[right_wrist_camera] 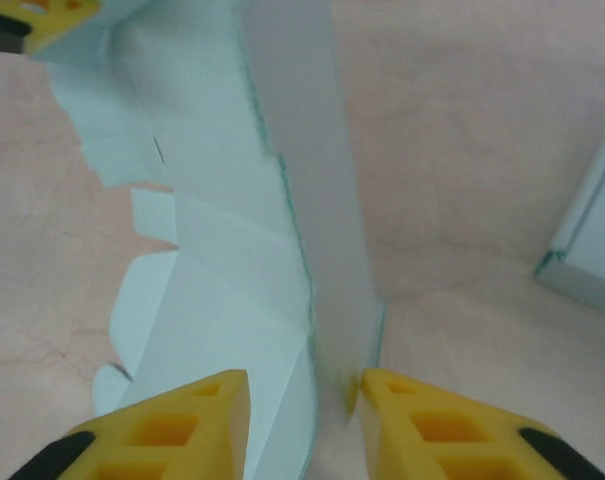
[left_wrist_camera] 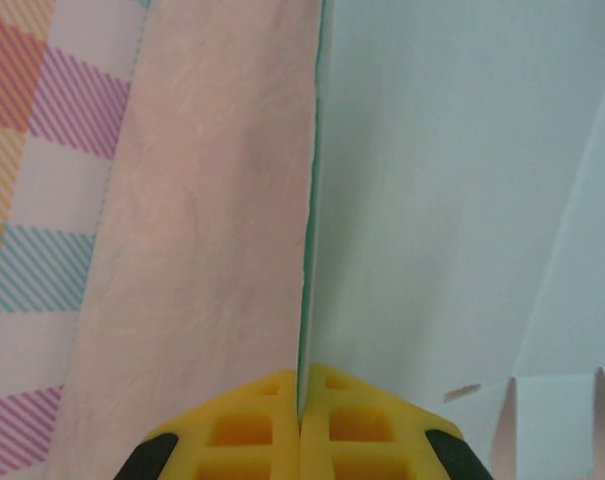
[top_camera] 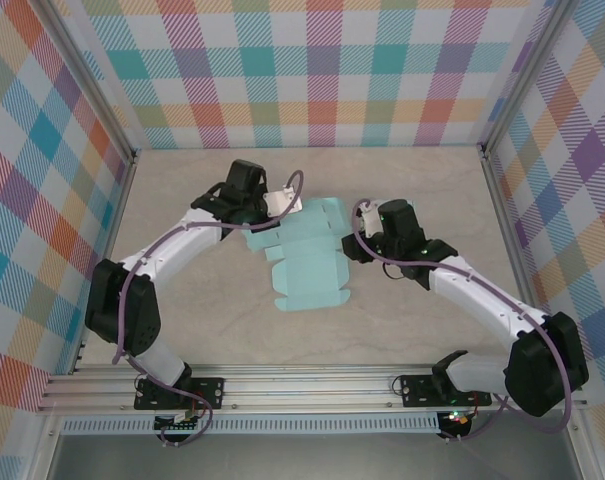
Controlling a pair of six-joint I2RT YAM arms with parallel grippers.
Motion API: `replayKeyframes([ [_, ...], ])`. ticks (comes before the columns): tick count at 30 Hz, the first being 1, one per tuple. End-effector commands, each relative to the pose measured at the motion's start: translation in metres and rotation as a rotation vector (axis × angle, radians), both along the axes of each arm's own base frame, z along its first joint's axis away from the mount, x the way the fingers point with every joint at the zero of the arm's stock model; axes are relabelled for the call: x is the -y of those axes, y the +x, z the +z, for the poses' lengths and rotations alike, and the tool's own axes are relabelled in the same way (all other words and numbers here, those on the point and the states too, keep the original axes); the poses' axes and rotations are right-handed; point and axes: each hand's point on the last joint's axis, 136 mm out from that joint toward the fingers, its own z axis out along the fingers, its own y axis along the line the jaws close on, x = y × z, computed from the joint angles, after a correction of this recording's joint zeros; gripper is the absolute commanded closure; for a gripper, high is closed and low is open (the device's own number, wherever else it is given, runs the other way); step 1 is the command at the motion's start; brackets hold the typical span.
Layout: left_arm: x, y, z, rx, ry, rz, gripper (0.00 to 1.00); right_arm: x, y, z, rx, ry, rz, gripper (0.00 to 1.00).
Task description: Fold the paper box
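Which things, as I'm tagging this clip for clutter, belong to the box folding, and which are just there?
Part of the job:
- paper box, lying mostly flat
- left gripper, shut on the box's edge
- right gripper, open astride a raised flap

Just surroundings:
- table
- checked walls
- metal rail at the near edge
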Motion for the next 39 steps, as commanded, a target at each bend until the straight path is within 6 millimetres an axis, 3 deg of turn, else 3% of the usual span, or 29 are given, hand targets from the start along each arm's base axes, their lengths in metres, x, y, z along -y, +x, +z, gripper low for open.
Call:
replayKeyframes([
  [1,-0.001,0.026,0.024,0.221,0.018,0.119,1.00,0.025,-0.002,-0.007,-0.049,0.029,-0.157,0.50],
  [4,0.002,0.032,0.016,0.305,0.072,0.146,1.00,0.041,-0.006,0.000,-0.057,0.065,-0.233,0.41],
  [11,0.015,0.036,-0.002,0.401,0.193,0.130,1.00,0.083,-0.006,0.023,-0.118,0.165,-0.440,0.38],
  [19,0.031,0.037,-0.038,0.446,0.282,0.096,1.00,0.099,-0.004,0.012,-0.231,0.217,-0.532,0.38],
  [25,0.045,0.031,-0.049,0.482,0.293,0.059,1.00,0.088,0.005,0.006,-0.285,0.250,-0.516,0.42],
  [29,0.050,0.028,-0.044,0.517,0.270,0.072,1.00,0.066,0.016,0.018,-0.291,0.317,-0.422,0.47],
  [34,0.056,0.027,-0.036,0.561,0.239,0.106,1.00,0.055,0.035,0.029,-0.284,0.322,-0.392,0.49],
  [39,0.064,0.025,-0.046,0.579,0.258,0.111,1.00,0.037,0.060,0.039,-0.295,0.336,-0.349,0.48],
])
